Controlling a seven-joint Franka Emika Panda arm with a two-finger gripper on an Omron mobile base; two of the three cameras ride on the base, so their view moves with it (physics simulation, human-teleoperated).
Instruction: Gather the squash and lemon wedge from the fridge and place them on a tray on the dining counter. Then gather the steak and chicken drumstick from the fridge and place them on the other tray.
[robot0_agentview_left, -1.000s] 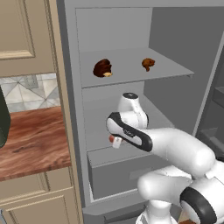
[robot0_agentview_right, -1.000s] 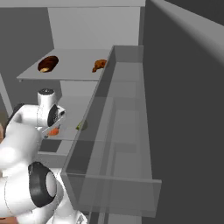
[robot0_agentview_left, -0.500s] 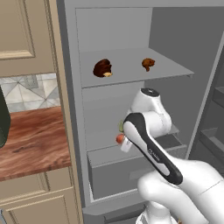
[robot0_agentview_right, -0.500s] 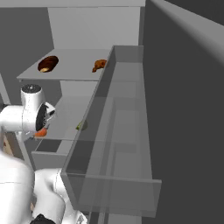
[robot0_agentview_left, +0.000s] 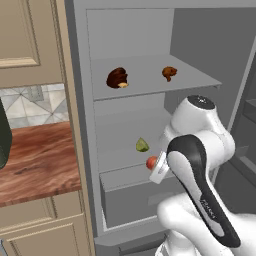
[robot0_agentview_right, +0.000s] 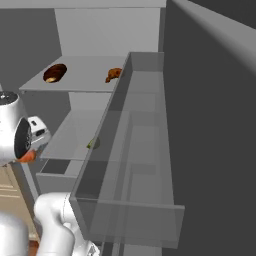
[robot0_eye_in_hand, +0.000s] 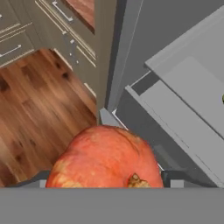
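My gripper (robot0_eye_in_hand: 107, 180) is shut on the squash (robot0_eye_in_hand: 105, 157), a round orange-red fruit, at the front of the open fridge (robot0_agentview_left: 200, 40). From the base views the squash (robot0_agentview_left: 151, 162) (robot0_agentview_right: 27, 156) hangs just off the middle shelf's front edge. The lemon wedge (robot0_agentview_left: 142, 145) (robot0_agentview_right: 93, 144) lies on that middle shelf. On the upper shelf lie the dark steak (robot0_agentview_left: 117, 78) (robot0_agentview_right: 55, 73) at the left and the brown chicken drumstick (robot0_agentview_left: 169, 73) (robot0_agentview_right: 113, 75) to its right.
The fridge door (robot0_agentview_right: 130, 200) stands open at the right with its clear shelf bins. A reddish wood countertop (robot0_agentview_left: 35, 165) and beige cabinets (robot0_agentview_left: 30, 40) flank the fridge on the left. Wooden floor (robot0_eye_in_hand: 39, 113) lies below the hand.
The gripper has drawn the squash back from the middle shelf toward the fridge's front edge. The arm's elbow swung right and down. The lemon wedge now shows on the shelf.
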